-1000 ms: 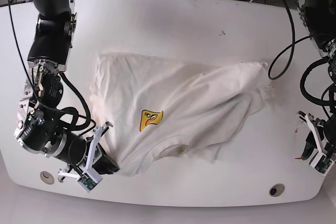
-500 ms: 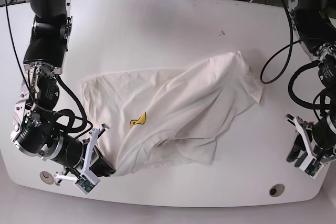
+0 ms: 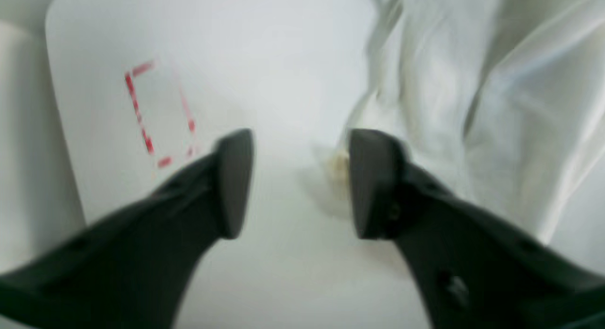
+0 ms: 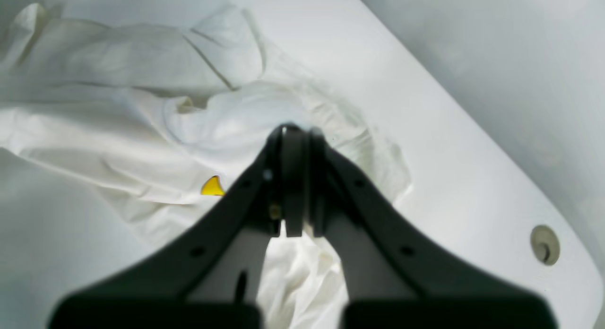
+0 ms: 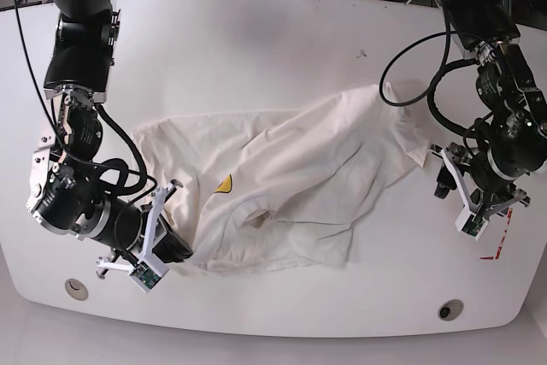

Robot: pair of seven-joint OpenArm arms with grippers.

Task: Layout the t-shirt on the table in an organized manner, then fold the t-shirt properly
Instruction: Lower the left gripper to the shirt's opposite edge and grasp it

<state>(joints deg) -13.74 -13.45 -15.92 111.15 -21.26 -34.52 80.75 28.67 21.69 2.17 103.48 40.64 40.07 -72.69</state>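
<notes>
The white t-shirt (image 5: pixel 291 185) lies crumpled across the middle of the white table (image 5: pixel 256 49), and only a sliver of its yellow patch (image 5: pixel 224 184) shows. My right gripper (image 5: pixel 184 256) is low on the base view's left, shut on the shirt's near hem; its wrist view shows the fingers (image 4: pixel 295 177) pressed together over bunched cloth (image 4: pixel 142 107). My left gripper (image 5: pixel 439 173) hovers just off the shirt's right edge. Its jaws stand open (image 3: pixel 302 182) with nothing between them, and the fabric (image 3: pixel 472 83) lies beside the right finger.
Two grommet holes (image 5: pixel 75 288) (image 5: pixel 450 309) sit along the near edge. Red tape marks (image 5: pixel 496 250) lie near the right edge, also seen as red tape marks (image 3: pixel 156 111) in the left wrist view. A dark speck (image 5: pixel 361 54) marks the far tabletop. Cables hang behind the table.
The right arm kept hold of the shirt's near hem as the yellow patch folded under. The left arm came down and inward to the shirt's right edge, and its jaws opened.
</notes>
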